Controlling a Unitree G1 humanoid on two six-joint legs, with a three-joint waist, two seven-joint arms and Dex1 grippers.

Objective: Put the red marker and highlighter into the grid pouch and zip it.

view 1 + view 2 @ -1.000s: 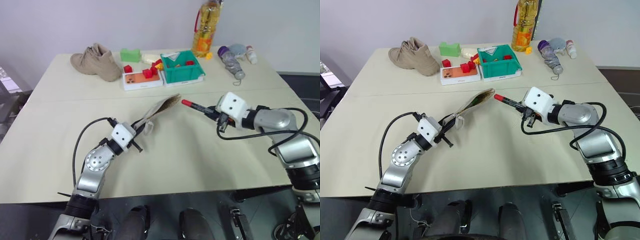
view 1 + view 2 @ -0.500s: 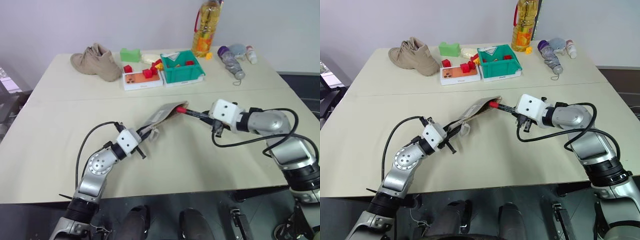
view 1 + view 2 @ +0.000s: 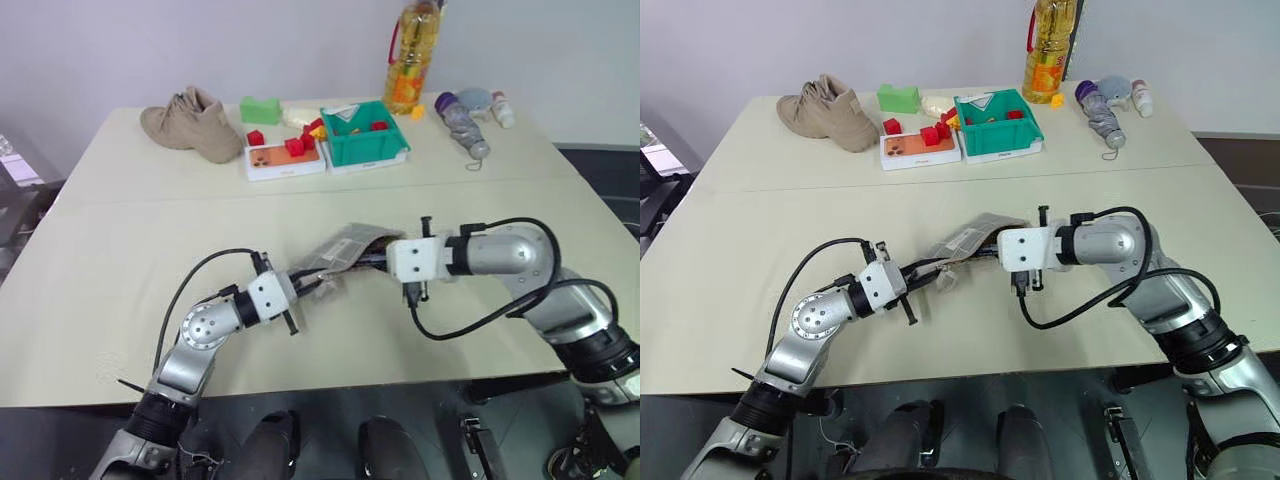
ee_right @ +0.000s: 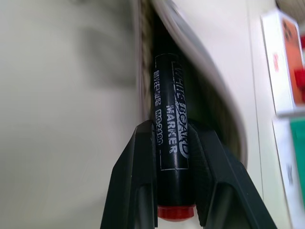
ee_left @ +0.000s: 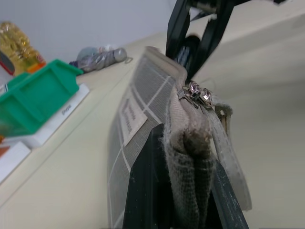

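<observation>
My left gripper (image 3: 300, 292) is pinched tight on the near end of the pouch (image 3: 345, 246), clamping the fabric right at the zip end so the mouth gapes toward my right arm and the bag doesn't slide away as something is pushed in; in the left wrist view the two metal zip pulls (image 5: 199, 93) sit just past my fingers (image 5: 143, 191), with the grid side and its small white label (image 5: 131, 117) turned up, print too small to read. My right gripper (image 3: 992, 252) is clamped on the marker (image 4: 170, 143), gripping its black barrel near the red back end so the front can lead into the opening; the front part is already inside the pouch mouth, hidden by the fabric. Barrel text reads "WHITEBOARD MARKER" plus a smaller line I can't make out. I judge this as mid-insertion: the marker isn't released yet, zip open. I can't tell where the highlighter is; maybe inside the pouch, can't confirm. Pouch is held above mid-table, between my arms. Far side, well apart from the work: tan shoe (image 3: 190, 123) far left, green block (image 3: 260, 109), white tray (image 3: 285, 160) with red blocks, green bin (image 3: 365, 135) with a label strip too small to read, oil bottle (image 3: 412, 60) with a yellow label I can't read, crumpled bottle (image 3: 462, 122) far right. Risk as I see it: the marker could catch on the zip edge.
</observation>
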